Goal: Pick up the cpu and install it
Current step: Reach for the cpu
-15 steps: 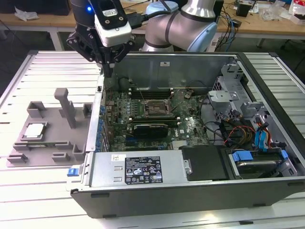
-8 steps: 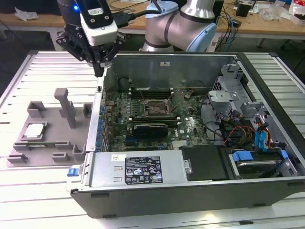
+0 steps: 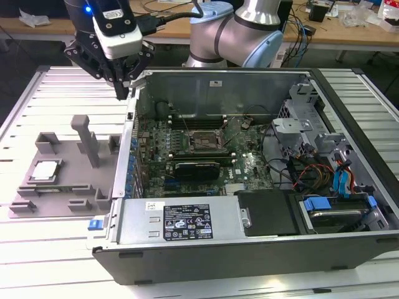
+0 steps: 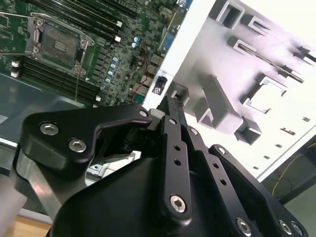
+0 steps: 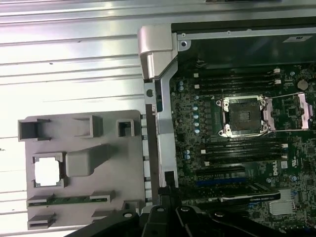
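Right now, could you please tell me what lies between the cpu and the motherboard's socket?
In the first wrist view, the cpu and socket are separated by the tray's raised block, the case's metal wall and a strip of motherboard.

Peering past a black gripper (image 4: 170, 104) hovering near the pale case wall (image 4: 190, 39), taking in a green motherboard (image 4: 140, 29) carrying a metal-framed socket (image 4: 59, 44) between rows of dark memory slots (image 4: 54, 74) on one side of that wall and a grey plastic tray (image 4: 256, 64) holding upright posts (image 4: 217, 98) and slots on the other.
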`<action>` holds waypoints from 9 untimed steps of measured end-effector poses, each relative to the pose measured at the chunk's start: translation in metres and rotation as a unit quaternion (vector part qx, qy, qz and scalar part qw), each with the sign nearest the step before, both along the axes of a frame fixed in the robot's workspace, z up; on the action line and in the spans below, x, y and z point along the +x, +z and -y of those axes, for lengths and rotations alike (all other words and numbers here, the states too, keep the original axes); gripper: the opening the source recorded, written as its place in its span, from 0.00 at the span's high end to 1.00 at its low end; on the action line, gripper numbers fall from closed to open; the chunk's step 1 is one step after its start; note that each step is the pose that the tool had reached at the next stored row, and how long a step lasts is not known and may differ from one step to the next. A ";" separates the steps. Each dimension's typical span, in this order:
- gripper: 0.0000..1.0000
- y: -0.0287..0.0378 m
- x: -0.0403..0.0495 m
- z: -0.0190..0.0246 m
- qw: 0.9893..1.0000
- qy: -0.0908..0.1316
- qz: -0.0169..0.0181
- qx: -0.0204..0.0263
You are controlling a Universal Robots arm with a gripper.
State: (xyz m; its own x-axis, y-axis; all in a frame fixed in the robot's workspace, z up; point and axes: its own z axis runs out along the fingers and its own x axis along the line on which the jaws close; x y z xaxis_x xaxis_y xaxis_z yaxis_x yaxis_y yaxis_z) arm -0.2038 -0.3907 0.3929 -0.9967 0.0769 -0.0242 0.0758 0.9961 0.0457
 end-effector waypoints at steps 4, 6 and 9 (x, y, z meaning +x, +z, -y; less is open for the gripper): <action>0.89 0.0000 -0.0077 -0.0012 1.000 0.000 0.000 0.000; 0.89 0.0000 -0.0105 -0.0017 1.000 0.000 0.000 0.000; 0.89 0.0000 -0.0146 -0.0025 1.000 0.000 0.000 0.000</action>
